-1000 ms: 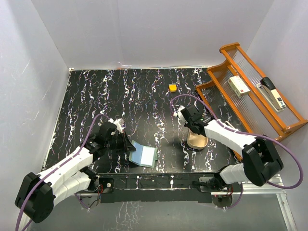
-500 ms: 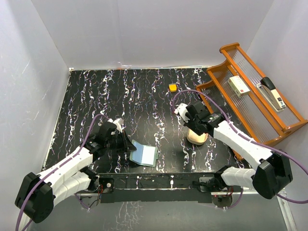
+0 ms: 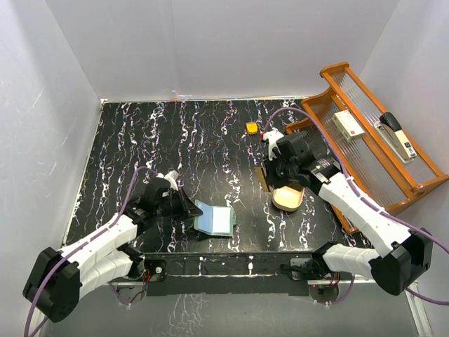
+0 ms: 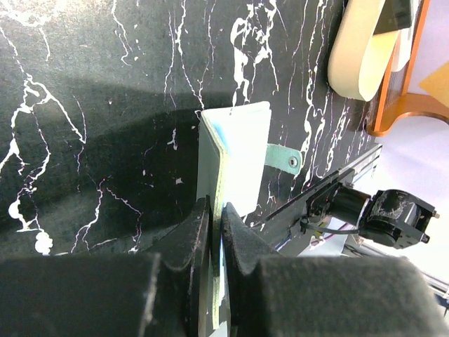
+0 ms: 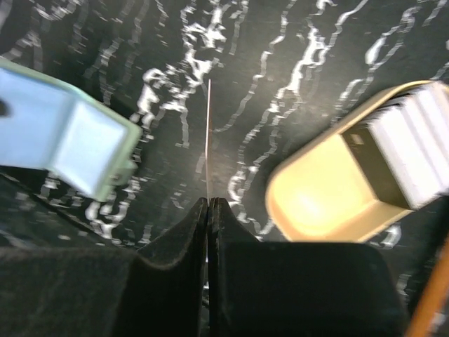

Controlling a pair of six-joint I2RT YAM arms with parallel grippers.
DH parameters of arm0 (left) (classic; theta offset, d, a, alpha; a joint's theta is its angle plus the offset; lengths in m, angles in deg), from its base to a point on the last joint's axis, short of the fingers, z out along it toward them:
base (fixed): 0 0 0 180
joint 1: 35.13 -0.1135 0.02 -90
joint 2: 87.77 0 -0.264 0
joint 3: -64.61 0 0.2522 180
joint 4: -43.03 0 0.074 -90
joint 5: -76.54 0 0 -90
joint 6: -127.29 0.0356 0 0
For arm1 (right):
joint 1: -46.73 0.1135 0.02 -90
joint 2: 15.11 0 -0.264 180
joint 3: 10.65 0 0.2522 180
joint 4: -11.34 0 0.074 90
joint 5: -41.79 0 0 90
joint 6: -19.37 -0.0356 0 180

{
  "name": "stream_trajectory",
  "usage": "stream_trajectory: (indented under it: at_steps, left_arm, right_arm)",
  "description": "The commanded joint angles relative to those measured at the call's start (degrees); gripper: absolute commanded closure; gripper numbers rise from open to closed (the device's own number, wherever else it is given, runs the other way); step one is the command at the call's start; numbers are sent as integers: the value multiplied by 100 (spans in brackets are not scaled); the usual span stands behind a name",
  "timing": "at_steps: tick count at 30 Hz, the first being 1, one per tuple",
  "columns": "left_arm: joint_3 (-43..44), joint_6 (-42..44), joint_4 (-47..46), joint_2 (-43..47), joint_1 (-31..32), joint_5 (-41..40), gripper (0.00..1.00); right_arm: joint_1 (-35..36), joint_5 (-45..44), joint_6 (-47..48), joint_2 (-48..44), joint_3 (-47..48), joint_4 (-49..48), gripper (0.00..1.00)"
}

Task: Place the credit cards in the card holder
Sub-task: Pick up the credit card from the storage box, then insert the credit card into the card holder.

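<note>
Looking down from the overhead cam, the card holder [image 3: 216, 220] sits on the black marbled worktop [image 3: 140, 140] near the front edge, a bit left of centre. It's propped half open rather than lying flat. The left fingers [image 4: 198, 235] are clamped tight on one flap of it. The wrist cam shows the pale green edge squeezed right between them, with the little snap tab [image 4: 284, 156] sticking out sideways at the far end.

Over on the other side, the right fingers [image 5: 195, 232] are pinched closed on a single credit card [image 5: 209, 133]. You only see it edge-on from that wrist cam, so it's basically a thin line poking out of the tips. It hangs over the worktop between the card holder and the tan oval dish [image 3: 287, 199], not touching either.

The dish has the rest of the cards [image 5: 414, 151] stacked at one end, pale ones next to a dark one, and I can't make out how many. Further back there's a small orange block [image 3: 251, 128], well clear of everything. A wooden rack [image 3: 335, 68] runs along the right side with a stapler [image 3: 396, 135] and a small box [image 3: 349, 124] on it.
</note>
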Motion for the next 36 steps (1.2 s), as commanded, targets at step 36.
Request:
stream_trajectory:
  at_steps: [36]
  left_arm:
    - [-328,96,337,27,-3,-365,69]
  right_arm:
    - [1536,1124,-4216,2053,-1542,-3113,100]
